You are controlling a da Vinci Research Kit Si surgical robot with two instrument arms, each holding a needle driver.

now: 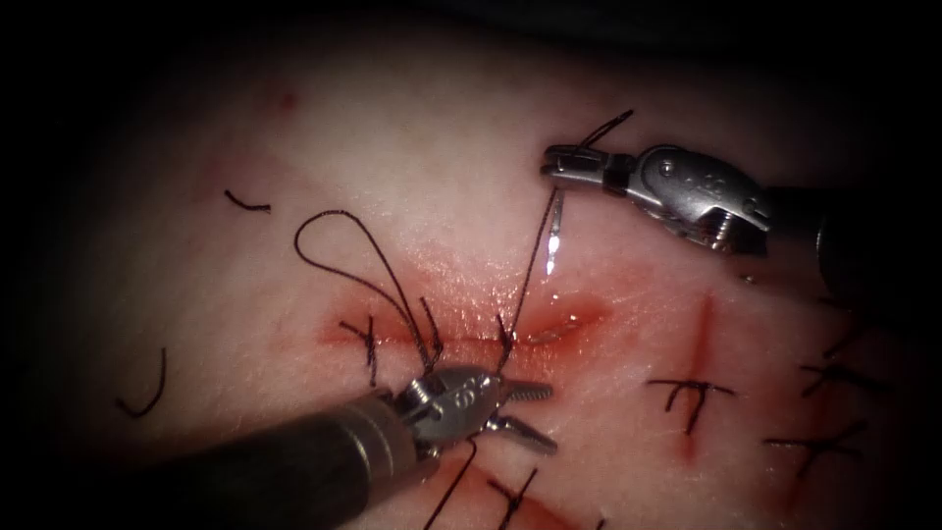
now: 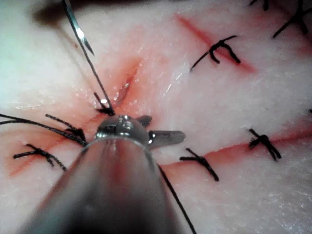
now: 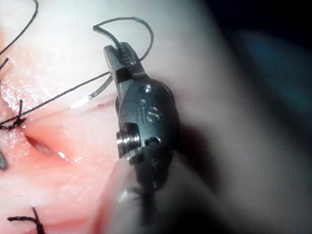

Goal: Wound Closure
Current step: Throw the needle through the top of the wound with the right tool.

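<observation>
While the right tool (image 1: pixel 551 163) hangs above the cut (image 1: pixel 471 339) with its jaws closed, it holds the curved needle (image 1: pixel 554 234) near the thread end, so the needle dangles free below the jaws, point downward, clear of the tissue (image 1: pixel 392 147). From the needle's held end the thread (image 1: pixel 530 270) runs down from this tool to a stitch in the cut, and a short curl of thread sticks out above the jaws. Below the cut, the left tool (image 1: pixel 525 417) lies low over the tissue with its jaws spread wide and nothing between them; its tips point right and slightly down, below the right end of the cut. A long loop of thread (image 1: pixel 339 245) lies on the tissue up and to the left of the left tool. Red fluid (image 1: pixel 579 319) wets the open right end of the cut, just beyond the left tool's upper jaw. Several tied stitches (image 1: pixel 692 393) sit on other cuts to the right of the left tool.
</observation>
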